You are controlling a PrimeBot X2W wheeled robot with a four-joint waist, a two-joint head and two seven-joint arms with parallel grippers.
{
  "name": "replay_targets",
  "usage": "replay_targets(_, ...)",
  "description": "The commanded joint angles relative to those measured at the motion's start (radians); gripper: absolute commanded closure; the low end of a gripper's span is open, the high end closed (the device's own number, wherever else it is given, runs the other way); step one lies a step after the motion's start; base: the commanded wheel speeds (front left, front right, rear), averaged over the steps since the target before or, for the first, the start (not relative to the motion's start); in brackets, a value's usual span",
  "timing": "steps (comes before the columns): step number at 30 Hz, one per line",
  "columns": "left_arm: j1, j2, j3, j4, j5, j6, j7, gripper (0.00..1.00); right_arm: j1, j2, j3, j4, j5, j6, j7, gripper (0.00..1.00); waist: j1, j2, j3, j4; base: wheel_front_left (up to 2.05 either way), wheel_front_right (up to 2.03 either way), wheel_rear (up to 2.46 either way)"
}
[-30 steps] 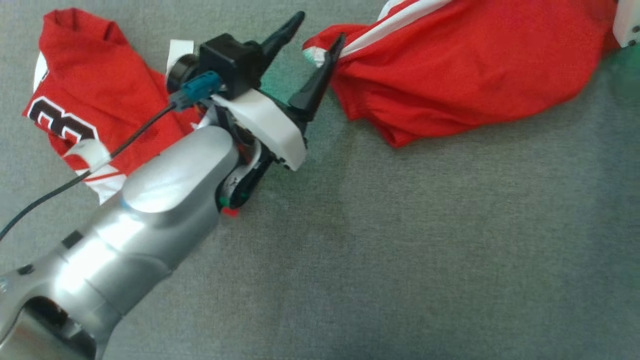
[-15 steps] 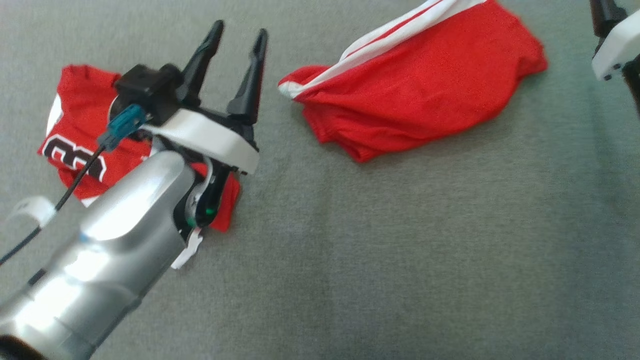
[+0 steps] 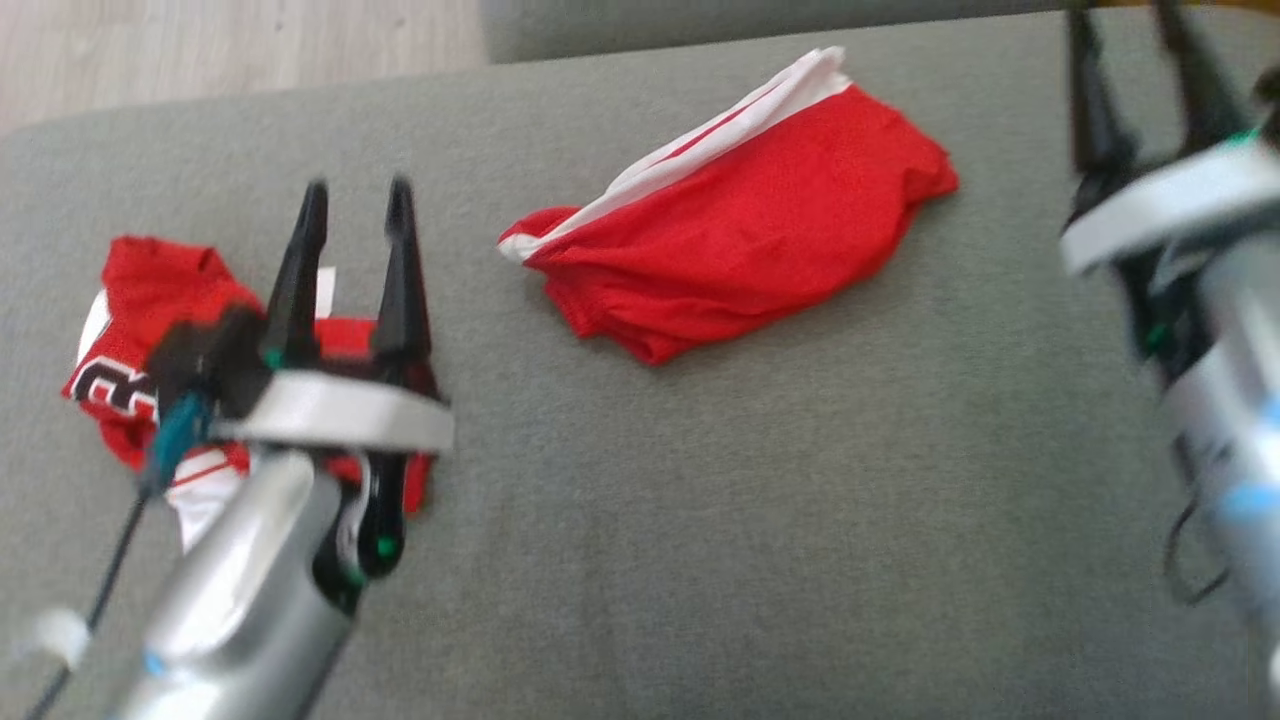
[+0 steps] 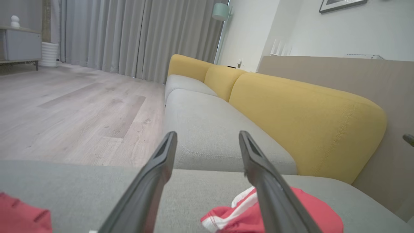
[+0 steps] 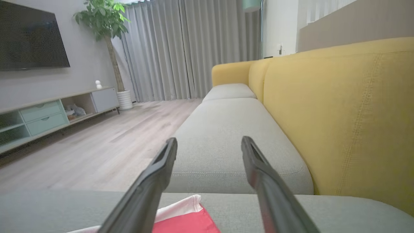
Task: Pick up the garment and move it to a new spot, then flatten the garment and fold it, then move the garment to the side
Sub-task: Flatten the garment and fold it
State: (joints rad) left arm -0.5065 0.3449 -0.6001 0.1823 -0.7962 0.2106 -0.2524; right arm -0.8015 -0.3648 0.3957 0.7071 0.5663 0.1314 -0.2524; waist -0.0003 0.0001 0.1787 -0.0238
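Note:
A red garment with a white band along its far edge lies bunched on the grey seat cushion, near the middle. It also appears in the left wrist view and the right wrist view. My left gripper hovers open and empty to the garment's left, apart from it; its fingers stand spread. At the far right my right gripper is open and empty too, with wide-set fingers, clear of the garment.
A second red jersey with a black number lies crumpled at the left, partly under my left arm. The cushion's far edge drops to wooden floor. Another grey seat and yellow backrests lie beyond.
The head camera has swung up, shifting the whole picture. My left gripper has drawn back from the garment's left edge and stands apart from it. The right gripper has come into view.

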Motion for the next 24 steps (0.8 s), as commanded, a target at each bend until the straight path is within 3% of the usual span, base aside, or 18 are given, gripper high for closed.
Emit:
replay_targets(1,0.0,0.011,0.069,-0.034,0.024,-0.007,-0.009,0.0,0.041,0.029,-0.022,-0.059,-0.031,-0.001,-0.009,0.0,0.0003,-0.0001,-0.018,-0.018,0.0,0.0,0.0)
replay_targets(7,0.172,-0.081,0.21,-0.037,0.138,-0.073,-0.009,0.0,0.312,0.185,-0.217,-0.257,-0.18,-0.001,-0.009,0.0,0.0003,-0.0001,-0.057,-0.03,0.0,0.0,0.0)
replay_targets(11,0.267,-0.141,0.286,-0.026,0.199,-0.13,-0.009,0.0,0.48,0.265,-0.268,-0.34,-0.24,-0.001,-0.009,0.0,0.0003,-0.0001,-0.072,-0.029,0.0,0.0,0.0)
replay_targets(17,0.324,-0.208,0.349,0.0,0.295,-0.197,-0.009,0.0,0.6,0.304,-0.293,-0.386,-0.283,-0.001,-0.009,0.0,0.0003,-0.0001,-0.079,-0.017,0.0,0.0,0.0)
replay_targets(24,0.3,-0.247,0.373,0.024,0.359,-0.254,-0.009,0.0,0.558,0.312,-0.32,-0.394,-0.316,-0.001,0.018,0.0,0.0003,-0.0001,-0.03,0.022,0.0,0.0,0.0)
